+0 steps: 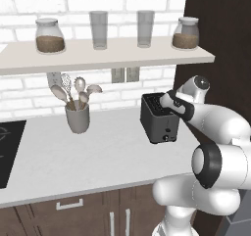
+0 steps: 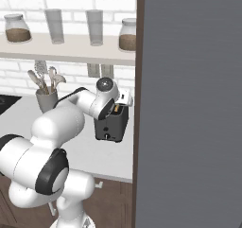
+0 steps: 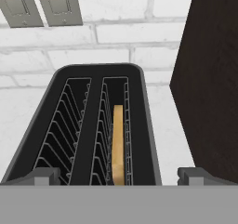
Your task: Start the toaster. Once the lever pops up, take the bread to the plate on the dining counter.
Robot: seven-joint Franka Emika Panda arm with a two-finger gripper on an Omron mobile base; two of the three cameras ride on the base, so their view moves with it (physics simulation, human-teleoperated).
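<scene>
Hovering spread wide over the toaster (image 3: 93,125), jaws empty, fingertips (image 3: 44,175) flanking its near end. Bread (image 3: 118,144) standing on edge in the right-hand slot, left slot bare. Toaster sitting on the white counter (image 1: 73,156) near the right end, beside a dark panel (image 3: 214,79). Utensil cup (image 1: 77,116) well to the left. Shelf (image 1: 98,56) above carrying two jars and two glasses. Outlets (image 3: 39,4) on the brick wall behind.

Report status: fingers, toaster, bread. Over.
Gripper open, hovering over the toaster, fingers wide apart. Bread upright in the right slot, not gripped. Dark cabinet wall close beside the toaster.
</scene>
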